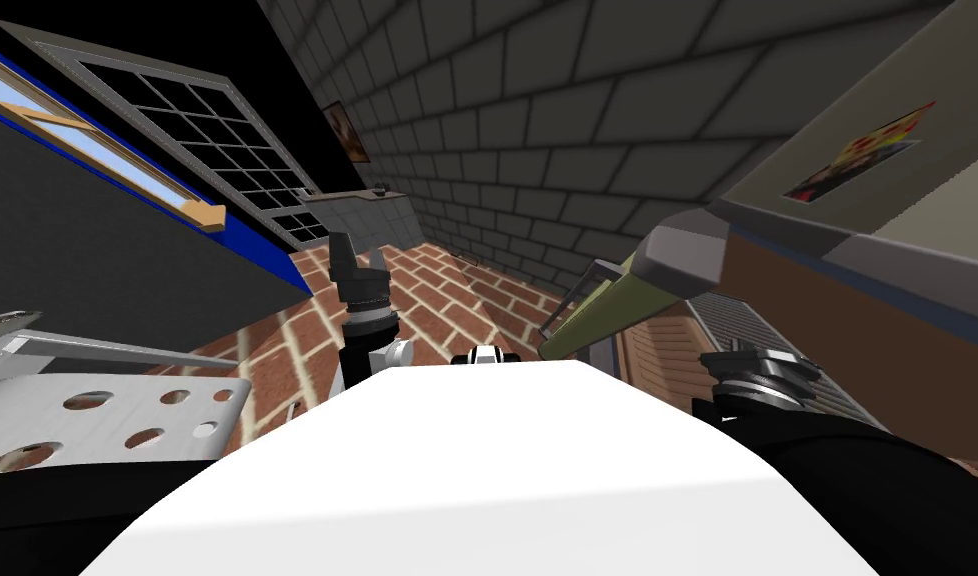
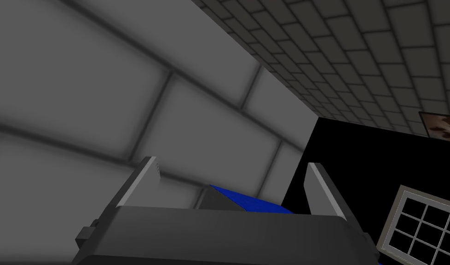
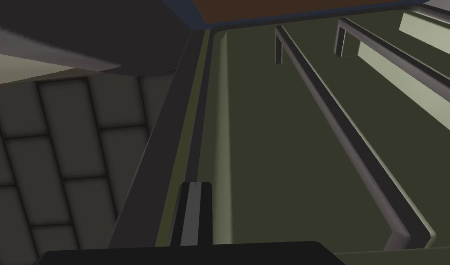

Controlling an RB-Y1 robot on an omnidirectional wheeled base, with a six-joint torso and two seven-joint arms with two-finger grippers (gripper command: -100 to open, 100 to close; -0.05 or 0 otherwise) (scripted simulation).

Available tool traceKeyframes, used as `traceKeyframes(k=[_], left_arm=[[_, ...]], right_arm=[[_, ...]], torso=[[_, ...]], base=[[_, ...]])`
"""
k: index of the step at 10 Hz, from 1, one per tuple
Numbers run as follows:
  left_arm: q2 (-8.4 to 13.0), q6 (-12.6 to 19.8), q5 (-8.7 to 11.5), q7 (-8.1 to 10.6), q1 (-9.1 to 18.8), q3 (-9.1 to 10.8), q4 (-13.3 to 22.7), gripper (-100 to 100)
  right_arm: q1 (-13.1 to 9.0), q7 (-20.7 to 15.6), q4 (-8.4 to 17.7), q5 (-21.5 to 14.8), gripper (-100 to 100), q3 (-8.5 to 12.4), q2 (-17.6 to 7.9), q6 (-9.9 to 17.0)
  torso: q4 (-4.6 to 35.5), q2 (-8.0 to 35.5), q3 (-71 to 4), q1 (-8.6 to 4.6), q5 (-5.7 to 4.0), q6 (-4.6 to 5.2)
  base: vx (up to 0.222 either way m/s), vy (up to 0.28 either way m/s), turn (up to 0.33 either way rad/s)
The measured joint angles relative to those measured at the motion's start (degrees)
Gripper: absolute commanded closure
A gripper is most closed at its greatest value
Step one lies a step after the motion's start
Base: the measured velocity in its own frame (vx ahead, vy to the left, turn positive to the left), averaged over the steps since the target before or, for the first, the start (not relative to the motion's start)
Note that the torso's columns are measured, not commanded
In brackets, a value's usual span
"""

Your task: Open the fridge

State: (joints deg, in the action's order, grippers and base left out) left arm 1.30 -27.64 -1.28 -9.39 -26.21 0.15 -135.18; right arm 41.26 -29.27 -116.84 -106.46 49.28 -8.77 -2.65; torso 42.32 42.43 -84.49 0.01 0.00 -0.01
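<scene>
The fridge (image 1: 877,230) stands at my right, a tan-grey box with a colourful sticker on its side. Its olive-green door (image 1: 602,305) juts out from the body and carries a grey shelf rail on its inner side. In the right wrist view the olive door (image 3: 284,152) is close, with two long dark shelf rails running along it. My right gripper (image 3: 195,202) is shut, its fingers pressed together against the door's edge beside a dark strip (image 3: 162,138). My left gripper (image 2: 228,184) is open and holds nothing; it is raised in front of my chest (image 1: 355,262).
The floor (image 1: 427,290) is red brick and the wall behind is grey block. A window (image 1: 207,140) and a dark, blue-edged slab (image 1: 127,250) stand at my left. A perforated white rack (image 1: 127,420) lies low on the left. A low grey cabinet (image 1: 367,215) stands far back.
</scene>
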Motion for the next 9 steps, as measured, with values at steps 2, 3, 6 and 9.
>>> traceKeyframes(k=[2,3,6,9], left_arm=[[0.0,0.0,0.0,0.0,0.0,0.0,0.0,0],[0.0,0.0,0.0,0.0,-0.01,0.0,0.0,0],[0.0,0.0,0.0,0.0,0.0,0.0,0.0,0],[0.0,0.0,0.0,0.0,-0.01,0.0,0.0,0]], right_arm=[[0.83,0.3,0.34,0.4,100,0.69,0.14,0.62],[0.46,0.34,0.57,0.16,100,1.73,0.68,0.2],[1.09,0.7,0.87,0.48,100,3.33,1.22,0.27],[1.69,1.01,1.2,0.69,100,5.08,2.06,0.41]], torso=[[-0.03,-0.12,-0.07,-0.04,0.01,0.0],[-0.08,-0.33,-0.19,-0.11,-0.04,0.01],[-0.03,-0.1,-0.06,-0.06,-0.01,0.0],[-0.04,-0.2,-0.1,-0.06,-0.02,0.02]], base=[[0.228,0.141,-0.049],[0.205,0.138,-0.023],[0.223,0.143,-0.042],[0.221,0.138,-0.034]])
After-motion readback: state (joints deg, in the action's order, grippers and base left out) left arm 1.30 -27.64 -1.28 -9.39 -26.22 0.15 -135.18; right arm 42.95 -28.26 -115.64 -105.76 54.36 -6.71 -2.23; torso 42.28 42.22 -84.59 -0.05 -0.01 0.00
